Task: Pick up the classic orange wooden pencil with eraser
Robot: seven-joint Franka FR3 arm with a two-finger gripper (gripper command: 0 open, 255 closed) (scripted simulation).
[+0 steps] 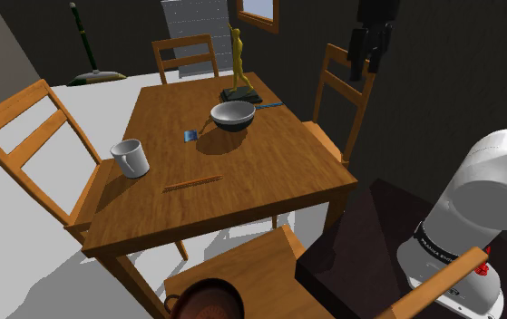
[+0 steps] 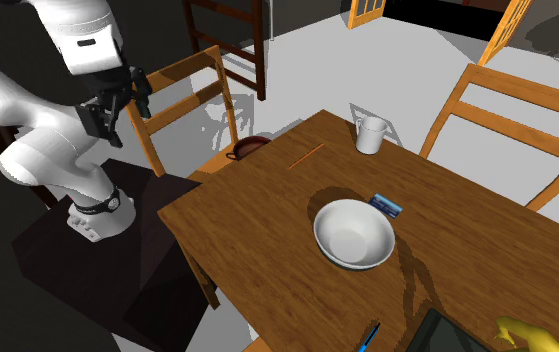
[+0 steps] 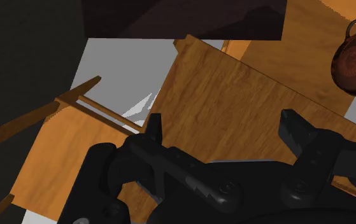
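Note:
A thin orange pencil [image 1: 194, 183] lies flat on the wooden table [image 1: 269, 172], near the front edge and just right of the white mug [image 1: 131, 158] in the shoulder view. In the second exterior view the pencil [image 2: 306, 155] lies close to the mug [image 2: 371, 134] near the table's far edge. My black gripper [image 1: 363, 62] hangs high up, off the table beside a chair at the shoulder view's upper right, far from the pencil. It is open and empty [image 2: 119, 108]. In the wrist view the fingers stand wide apart [image 3: 224, 130] over a corner of the table [image 3: 234, 89].
A white bowl [image 1: 233, 115] stands mid-table with a small blue card [image 1: 190, 136] beside it. At the far end are a golden figurine [image 1: 238, 63] and a pen [image 1: 269, 105]. Wooden chairs [image 1: 34, 136] ring the table. A brown pot [image 1: 208, 299] sits on the near chair.

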